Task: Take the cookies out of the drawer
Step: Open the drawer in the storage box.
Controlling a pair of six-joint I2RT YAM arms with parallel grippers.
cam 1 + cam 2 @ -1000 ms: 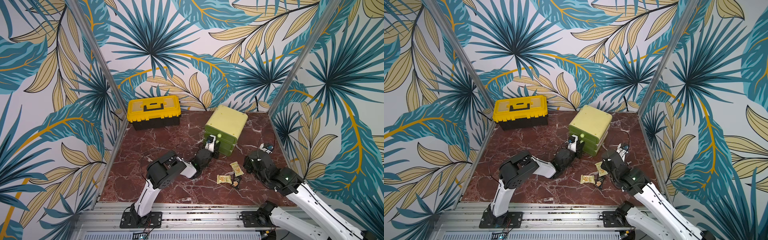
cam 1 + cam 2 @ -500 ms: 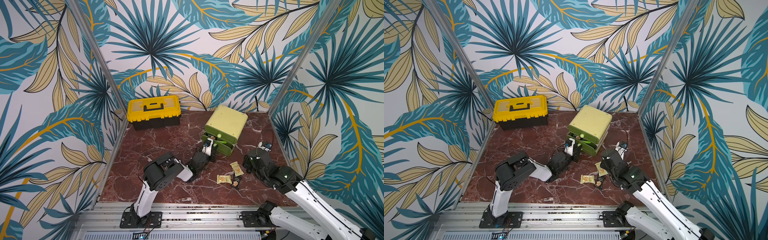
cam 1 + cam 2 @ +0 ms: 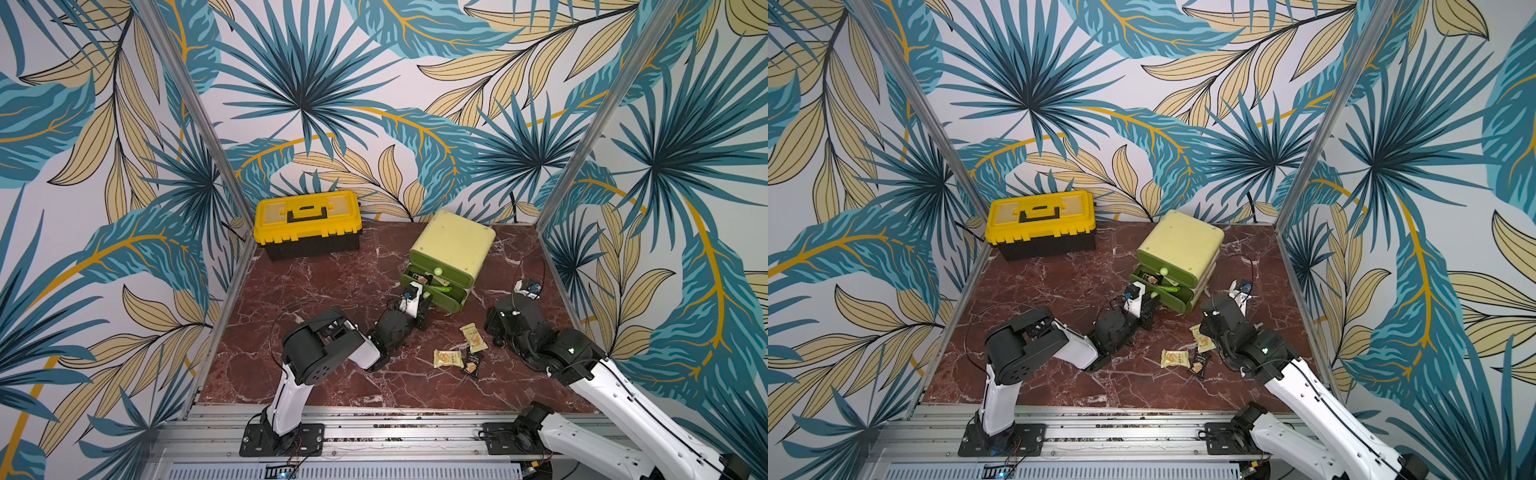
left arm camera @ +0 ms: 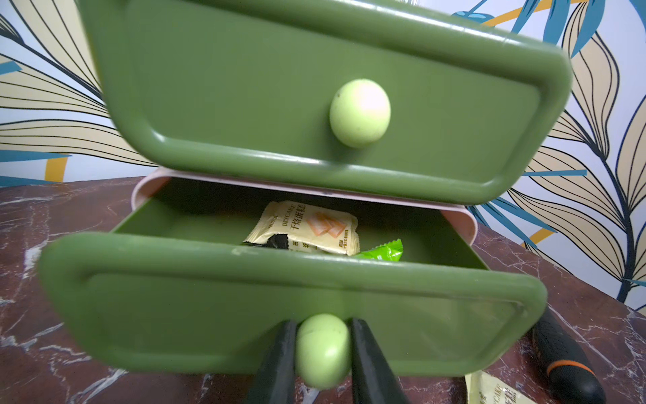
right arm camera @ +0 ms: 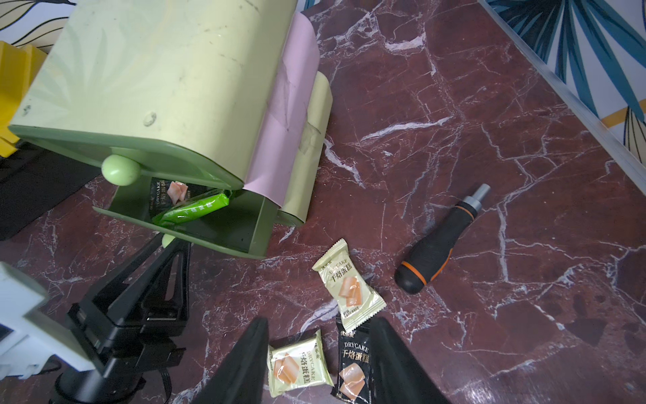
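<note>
The bench (image 3: 324, 291) looks like polished dark-red marble with white veins, faintly glossy. The drawer (image 4: 244, 314) is smooth green plastic with a satin sheen, its knob (image 4: 323, 353) glossier and pale green; the cabinet (image 5: 157, 70) top is matt pale plastic, scuffed. The cookies (image 5: 349, 286) sit in crinkly, shiny film wrappers. The screwdriver (image 5: 430, 252) has a matt rubbery black handle and a bare metal tip. The toolbox (image 3: 305, 216) is hard yellow and black plastic. The left tool (image 4: 323, 327) has matt black fingers (image 4: 279, 363).

left gripper (image 4: 323, 353) clamped on knob (image 4: 323, 349), drawer (image 4: 279, 314) open, cookies (image 4: 307, 227) inside
</note>
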